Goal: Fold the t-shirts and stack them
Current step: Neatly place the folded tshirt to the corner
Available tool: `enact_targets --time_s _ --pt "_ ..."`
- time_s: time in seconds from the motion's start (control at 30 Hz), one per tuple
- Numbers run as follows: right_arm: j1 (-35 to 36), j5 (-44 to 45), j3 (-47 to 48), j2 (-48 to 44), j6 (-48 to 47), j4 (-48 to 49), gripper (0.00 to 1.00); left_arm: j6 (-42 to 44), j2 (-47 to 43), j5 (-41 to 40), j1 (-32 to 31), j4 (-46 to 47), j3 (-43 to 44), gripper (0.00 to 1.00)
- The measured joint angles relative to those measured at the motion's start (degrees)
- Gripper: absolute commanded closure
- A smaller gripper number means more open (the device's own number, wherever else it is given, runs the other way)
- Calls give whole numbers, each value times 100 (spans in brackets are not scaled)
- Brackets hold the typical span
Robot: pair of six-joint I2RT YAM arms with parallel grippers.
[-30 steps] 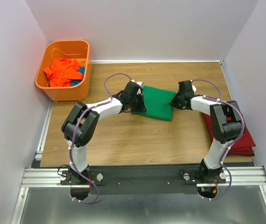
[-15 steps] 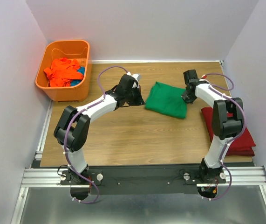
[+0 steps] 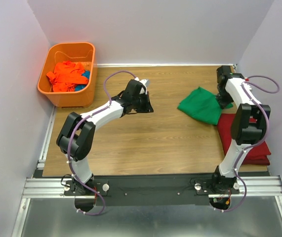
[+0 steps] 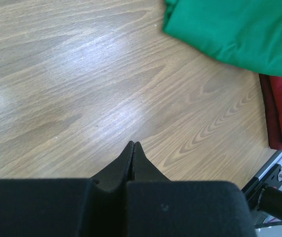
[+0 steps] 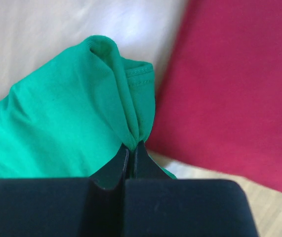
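A folded bright green t-shirt (image 3: 201,104) lies at the right of the table, its right edge over the folded dark red t-shirt (image 3: 244,140). My right gripper (image 3: 224,98) is shut on the green shirt's edge (image 5: 131,123), with the red shirt (image 5: 234,84) beside it. My left gripper (image 3: 145,106) is shut and empty over bare wood at the table's middle (image 4: 133,144); the green shirt (image 4: 229,29) and red shirt (image 4: 281,113) lie ahead of it. An orange t-shirt (image 3: 66,74) lies crumpled in the basket.
The orange plastic basket (image 3: 69,96) stands at the back left corner, with some blue cloth (image 3: 85,79) beside the orange shirt. Walls close the table on the left, back and right. A metal rail (image 3: 155,185) runs along the near edge.
My right gripper has dragged the green shirt from the table's middle to the right, onto the red shirt's edge. My left gripper has let go of it and stays near the middle.
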Motion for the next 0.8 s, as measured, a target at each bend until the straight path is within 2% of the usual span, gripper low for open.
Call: enact_targets --time_s 0.2,0.4,0.8 --pt "-610 125 483 9 262 -831 99 0 0 81 0 -2 0 100" --pt "-925 313 1172 15 378 -1300 99 13 0 92 0 -13 0 100" --pt "-1239 348 1226 -118 358 -1635 99 33 -26 92 0 -120 0 100"
